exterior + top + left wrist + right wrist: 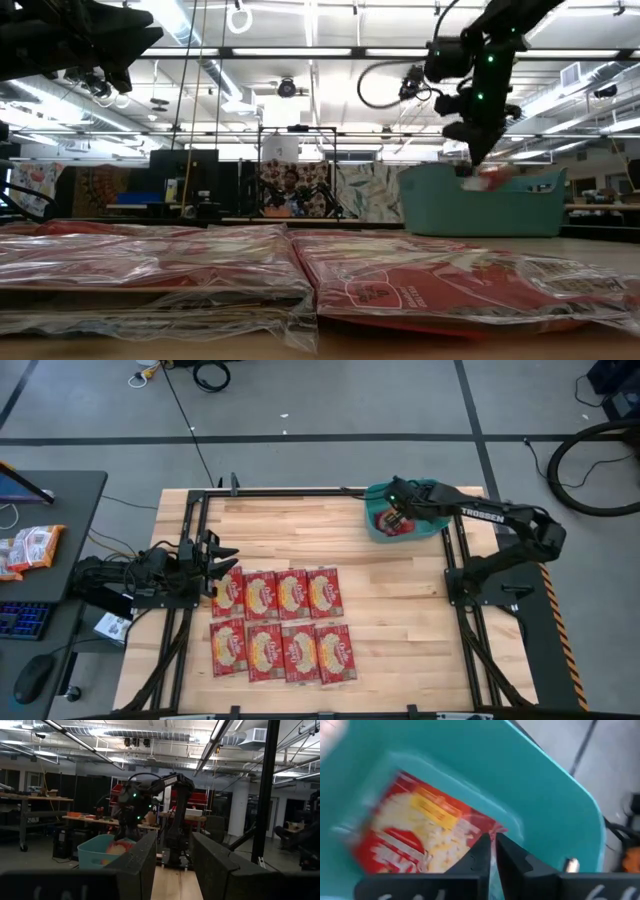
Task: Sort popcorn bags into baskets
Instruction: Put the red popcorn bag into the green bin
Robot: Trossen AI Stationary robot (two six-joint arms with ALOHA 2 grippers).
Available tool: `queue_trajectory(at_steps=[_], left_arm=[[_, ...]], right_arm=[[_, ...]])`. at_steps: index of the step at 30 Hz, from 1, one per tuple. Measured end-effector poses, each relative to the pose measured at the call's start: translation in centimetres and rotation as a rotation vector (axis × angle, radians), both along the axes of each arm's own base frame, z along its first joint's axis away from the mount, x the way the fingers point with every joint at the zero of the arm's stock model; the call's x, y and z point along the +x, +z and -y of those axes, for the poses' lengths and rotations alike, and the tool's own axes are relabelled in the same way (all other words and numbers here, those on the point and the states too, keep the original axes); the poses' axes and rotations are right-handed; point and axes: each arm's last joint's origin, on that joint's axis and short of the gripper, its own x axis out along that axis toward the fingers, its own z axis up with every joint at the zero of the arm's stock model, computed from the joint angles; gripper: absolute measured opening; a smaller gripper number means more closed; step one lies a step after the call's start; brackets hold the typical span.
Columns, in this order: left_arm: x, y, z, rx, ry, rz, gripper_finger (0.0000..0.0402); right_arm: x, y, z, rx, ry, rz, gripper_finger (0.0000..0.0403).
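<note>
Over the teal basket (435, 528) at the counter's (400, 590) far right corner, the right gripper (492, 851) hangs with its fingers only a sliver apart, a clear edge of one red popcorn bag (415, 837) between the tips; that bag lies inside the basket beneath it. Eight popcorn bags (283, 623) lie in two rows beside the left gripper (222, 556), which is parked partly open, holding nothing.

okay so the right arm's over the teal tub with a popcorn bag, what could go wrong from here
1. The right gripper pinches only the edge of the popcorn bag between nearly closed fingers; the wrap might cling and lift out when the arm retreats.
2. The bag lies tilted in the teal tub, so later bags may stack unevenly.
3. The eight bags on the table touch, so neighbours could get dragged.
</note>
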Motion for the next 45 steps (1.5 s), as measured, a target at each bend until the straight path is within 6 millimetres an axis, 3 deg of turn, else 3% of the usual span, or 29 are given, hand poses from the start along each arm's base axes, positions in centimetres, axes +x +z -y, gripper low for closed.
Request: queue_trajectory(at_steps=[5, 11, 17, 23, 27, 36, 45], left_arm=[[0.0, 0.0, 0.0, 0.0, 0.0, 0.0, 0.0126], [0.0, 0.0, 0.0, 0.0, 0.0, 0.0, 0.0126], [0.0, 0.0, 0.0, 0.0, 0.0, 0.0, 0.0126], [0.0, 0.0, 0.0, 0.0, 0.0, 0.0, 0.0126], [0.0, 0.0, 0.0, 0.0, 0.0, 0.001, 0.0126], [0.0, 0.0, 0.0, 0.0, 0.0, 0.001, 0.0126], [0.0, 0.0, 0.0, -0.001, 0.0, 0.001, 0.0126]], right_arm=[[-0.7, -0.1, -0.1, 0.023, -0.036, -0.074, 0.0074], [-0.4, 2.4, -0.8, 0.019, -0.004, -0.013, 0.0102], [2.1, 4.8, -3.4, 0.036, 0.217, 0.214, 0.0105], [5.3, 5.4, -6.5, -0.009, 0.463, 0.337, 0.0105], [7.6, 4.4, -8.6, 0.029, 0.613, 0.345, 0.0105], [12.3, -0.3, -13.7, 0.118, 0.823, 0.274, 0.0105], [14.8, -3.4, -18.6, 0.139, 0.966, 0.292, 0.0105]])
